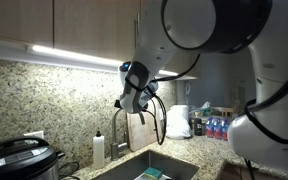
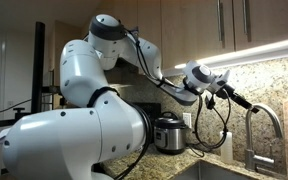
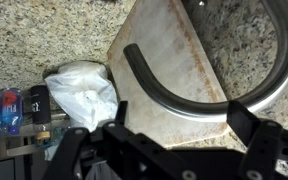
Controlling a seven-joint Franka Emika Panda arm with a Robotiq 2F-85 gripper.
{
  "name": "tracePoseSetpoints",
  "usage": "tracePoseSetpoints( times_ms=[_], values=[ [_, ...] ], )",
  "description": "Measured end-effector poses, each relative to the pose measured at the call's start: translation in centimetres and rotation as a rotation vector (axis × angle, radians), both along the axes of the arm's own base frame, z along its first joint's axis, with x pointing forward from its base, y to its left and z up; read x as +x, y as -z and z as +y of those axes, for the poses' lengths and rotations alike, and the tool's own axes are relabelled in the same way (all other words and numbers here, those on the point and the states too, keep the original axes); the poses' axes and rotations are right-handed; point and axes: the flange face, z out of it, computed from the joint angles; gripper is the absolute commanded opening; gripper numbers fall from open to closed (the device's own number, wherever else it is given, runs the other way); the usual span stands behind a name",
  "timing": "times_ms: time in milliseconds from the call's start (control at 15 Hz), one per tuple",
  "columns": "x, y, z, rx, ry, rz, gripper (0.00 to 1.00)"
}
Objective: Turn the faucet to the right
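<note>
Gripper: claw wide, holding nothing, close over the arched spout; faucet: lower right of an exterior view, no grasp evident; the rightward turn seemingly not begun, approach nearly complete.

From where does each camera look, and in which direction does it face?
Exterior view: close beside the arm, facing the backsplash; a big joint, gripper and faucet show.
Exterior view: behind the robot, looking along the backsplash; body, arm, gripper.
Wrist view: on the wrist, facing the cutting board; open fingers below.
Shared: all see the faucet.
</note>
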Motion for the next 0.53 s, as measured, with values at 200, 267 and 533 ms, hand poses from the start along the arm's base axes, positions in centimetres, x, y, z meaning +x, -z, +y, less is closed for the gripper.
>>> tracePoseSetpoints(
  times_ms=[200, 267, 533],
  values=[
    [-0.6, 0.0, 0.2, -0.002, 0.001, -0.001, 1.0],
    [-0.6, -0.1, 0.0, -0.002, 0.005, -0.001, 1.0],
    [-0.7, 0.0, -1.0, -0.002, 0.023, 0.001, 1.0]
  ],
)
